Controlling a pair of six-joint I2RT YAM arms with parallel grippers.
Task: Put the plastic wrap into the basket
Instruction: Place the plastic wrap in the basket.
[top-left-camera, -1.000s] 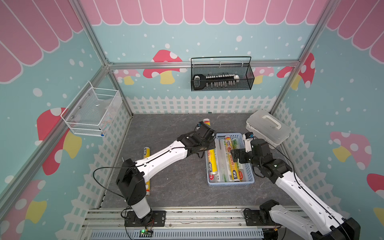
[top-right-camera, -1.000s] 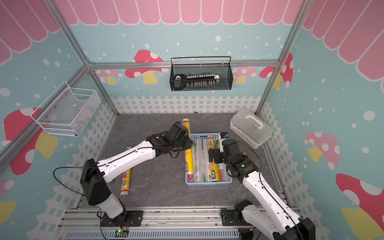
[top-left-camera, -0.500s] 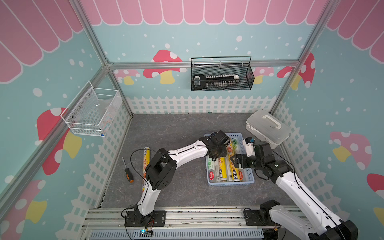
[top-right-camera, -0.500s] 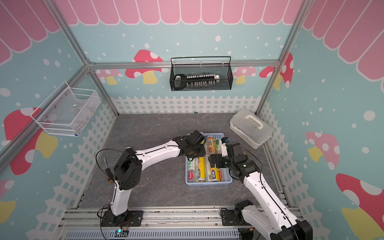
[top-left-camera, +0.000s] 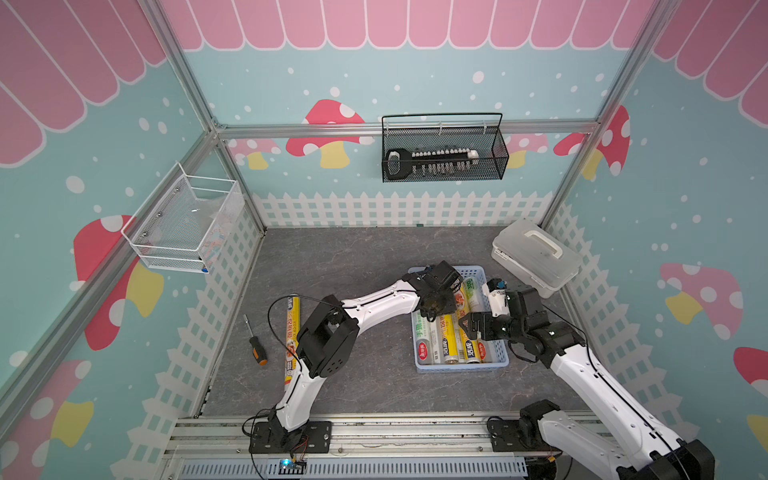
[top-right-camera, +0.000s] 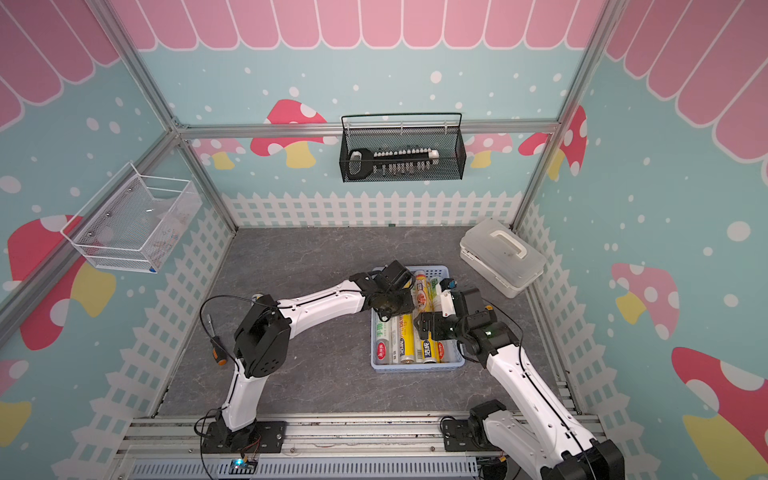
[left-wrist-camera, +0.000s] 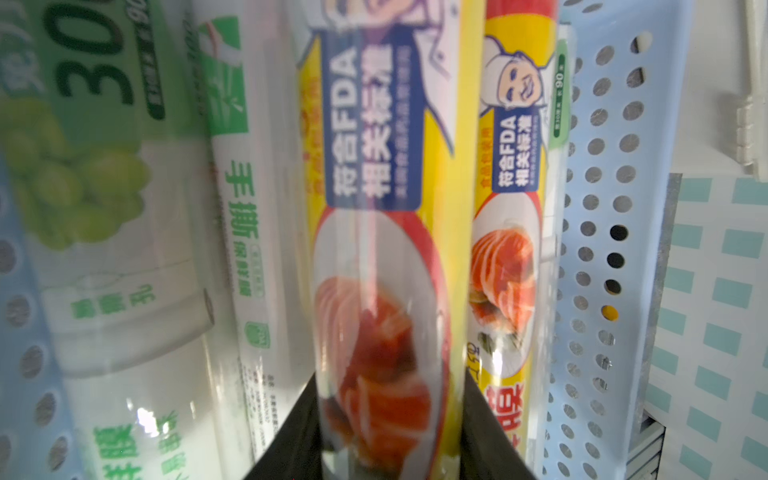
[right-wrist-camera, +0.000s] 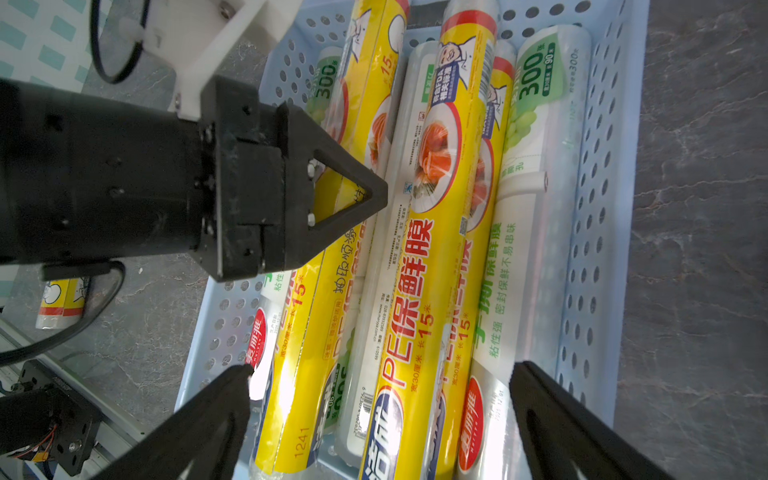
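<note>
Cut off by the picture edge in the left wrist view: fingers (left-wrist-camera: 286, 449) of the left end effector (left-wrist-camera: 386, 415), showing only as dark wedges beside the yellow plastic wrap roll (left-wrist-camera: 382, 232). Blurred there: small print on the neighbouring rolls (left-wrist-camera: 249, 249). Hidden under the left end effector: far ends of some rolls in the basket (top-left-camera: 461, 366). Partly hidden behind the left elbow: loose roll (top-left-camera: 292, 320) on the desk (top-left-camera: 353, 257). Cropped in the right wrist view: fingers (right-wrist-camera: 552, 424) of the right end effector (right-wrist-camera: 382, 368).
</note>
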